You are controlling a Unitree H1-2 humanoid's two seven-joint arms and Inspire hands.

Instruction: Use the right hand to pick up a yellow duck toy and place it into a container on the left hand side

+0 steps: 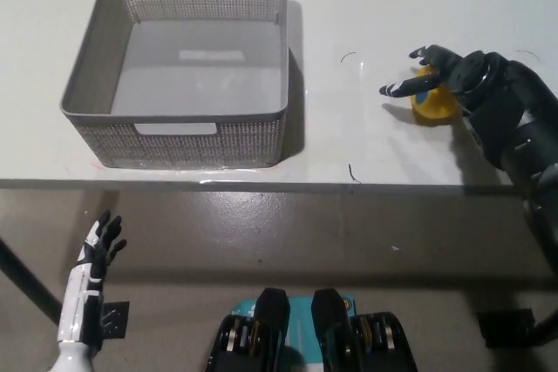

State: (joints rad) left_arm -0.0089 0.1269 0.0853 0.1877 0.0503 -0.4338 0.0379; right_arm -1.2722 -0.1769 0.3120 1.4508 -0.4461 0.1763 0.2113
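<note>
Black right hand (pixel 453 80) over the yellow duck toy (pixel 432 104), fingers (pixel 397 89) spread, gripping nothing. Duck on the counter (pixel 366 141), well right of the grey mesh basket (pixel 183 128). Risk: nudging it away. White left hand (pixel 94 254) idle below the basket.

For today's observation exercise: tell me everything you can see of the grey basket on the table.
The grey basket is square, open-topped, seemingly plastic, with finely perforated walls and a smooth solid floor. Slot handles are cut into the near and far walls just under the rim. It stands upright and empty on the left part of the white table, its near wall close to the table's front edge. Nothing touches it but the table; both hands are well clear of it.
</note>
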